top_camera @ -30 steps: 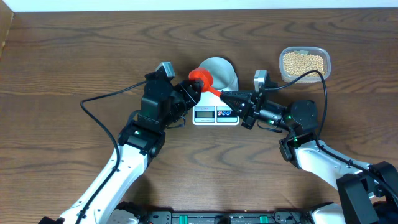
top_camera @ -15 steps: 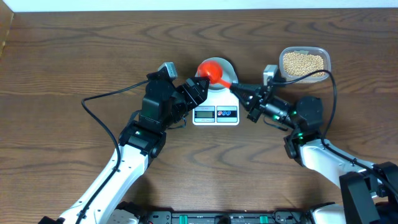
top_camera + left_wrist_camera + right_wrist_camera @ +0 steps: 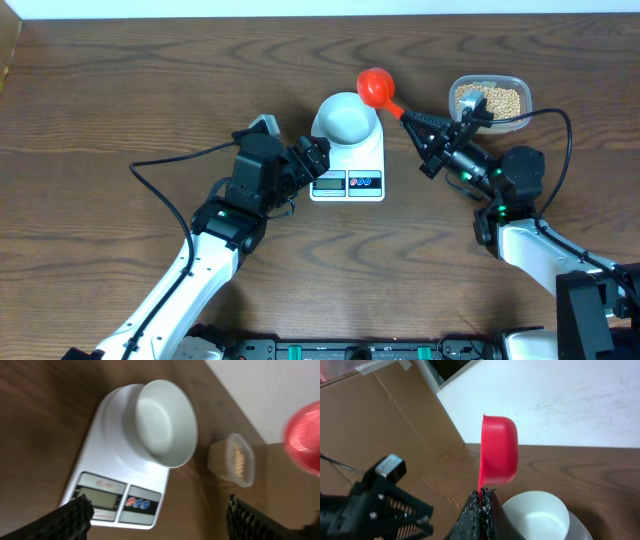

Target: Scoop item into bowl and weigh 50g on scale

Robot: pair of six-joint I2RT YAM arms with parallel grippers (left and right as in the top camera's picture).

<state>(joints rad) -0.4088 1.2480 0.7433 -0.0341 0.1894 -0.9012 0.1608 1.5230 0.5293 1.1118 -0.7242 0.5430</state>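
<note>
The table [image 3: 120,90] is grained brown wood; the scale [image 3: 102,460] smooth white plastic; the bowl [image 3: 165,422] smooth, faintly glossy; the scoop [image 3: 497,450] red plastic.

The right fingers [image 3: 415,122] have swung away with the scoop [image 3: 376,86] clamped at their tips. Half a second ago its cup hung over the bowl [image 3: 346,116]; now it is clear of the rim, toward the tub [image 3: 490,100]. The left fingers [image 3: 318,160] have drawn back from the bowl, which is now uncovered.
</note>
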